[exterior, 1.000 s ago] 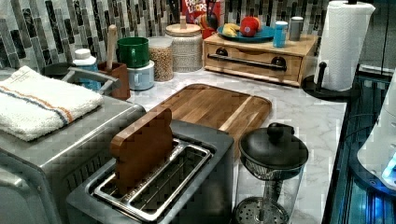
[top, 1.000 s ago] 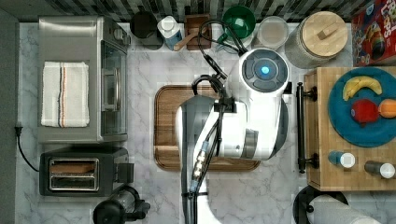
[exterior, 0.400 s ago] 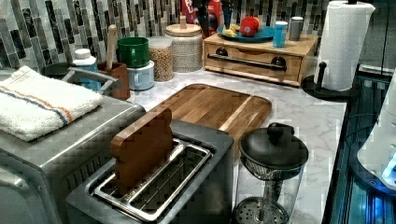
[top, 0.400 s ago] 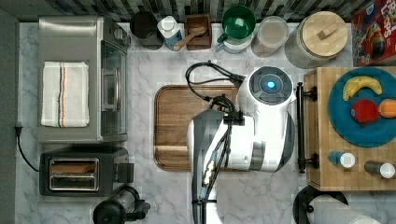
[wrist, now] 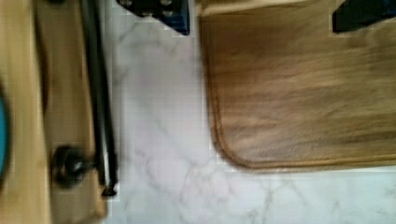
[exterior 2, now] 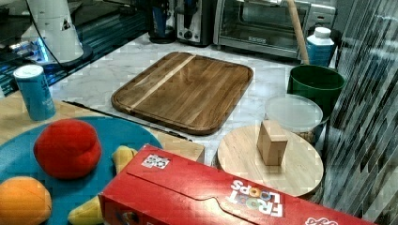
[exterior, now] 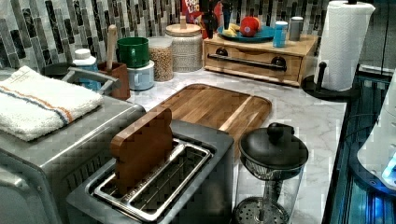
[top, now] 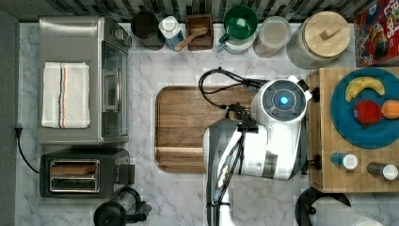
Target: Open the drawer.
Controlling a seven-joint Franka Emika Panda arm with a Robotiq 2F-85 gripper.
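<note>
Drawer (exterior: 252,71): sitting closed, flush in the front of the butcher-block cabinet (top: 324,141), at 3 o'clock of the tray (top: 188,127) in the top view.
Handle (wrist: 98,93): running as a long black bar across the drawer front; in the wrist view it is lying beside a strip of bare marble counter (top: 141,94), with nothing touching it.
Arm (top: 277,127): leaning over the 3 o'clock edge of the tray in the top view, its wrist now sitting just beside the cabinet front.
Jaws: standing spread apart in the wrist view, gripping nothing; the handle is lying off to one side of them, not between them.
Recent change: over the last second the arm has been swinging from above the tray's middle toward 3 o'clock in the top view, closing on the cabinet.
Meaning for the task: the approach is looking nearly finished, while the grasp and the pull are not yet begun.
Next requirement, as a judgement: bringing the jaws across the bar, closing on it, then drawing toward 9 o'clock in the top view.
Risk: the blue plate (top: 362,132) of fruit on top may be jolting if the cabinet slides.
</note>
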